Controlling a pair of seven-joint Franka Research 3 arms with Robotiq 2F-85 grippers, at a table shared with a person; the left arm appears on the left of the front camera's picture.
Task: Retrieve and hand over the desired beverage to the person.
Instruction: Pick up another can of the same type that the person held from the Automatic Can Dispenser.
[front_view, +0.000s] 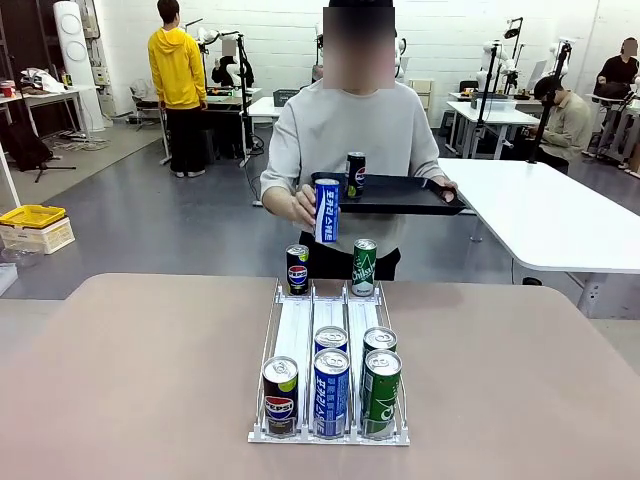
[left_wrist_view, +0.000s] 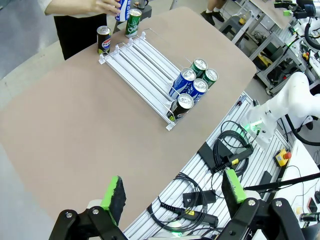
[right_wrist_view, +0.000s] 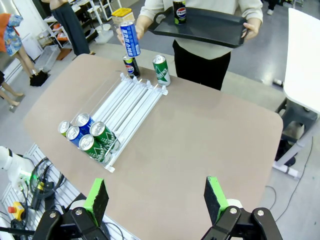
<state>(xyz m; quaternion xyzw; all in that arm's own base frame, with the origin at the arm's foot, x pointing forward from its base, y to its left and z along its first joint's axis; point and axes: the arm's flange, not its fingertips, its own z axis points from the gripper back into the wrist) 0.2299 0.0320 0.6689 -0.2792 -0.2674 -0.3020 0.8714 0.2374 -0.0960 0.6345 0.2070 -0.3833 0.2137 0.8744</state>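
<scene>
While the person (front_view: 345, 130) is holding a blue can (front_view: 327, 210) above the 12 o'clock end of the rack (front_view: 297, 330), the left tool (left_wrist_view: 173, 189) and the right tool (right_wrist_view: 156, 194) are hanging wide open, empty. Reaching now for the 6 o'clock cans (front_view: 331, 390) is risking hitting the person's hand (front_view: 304, 205).

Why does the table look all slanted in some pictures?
Left wrist view: the wide-angle camera rolls with the wrist, so the table and can rack sit diagonal. Right wrist view: slanted the other way. Front view: table level, light even.

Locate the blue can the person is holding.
Front view, centre: the blue can is in the person's hand, above the far Pepsi can and far green can.
</scene>
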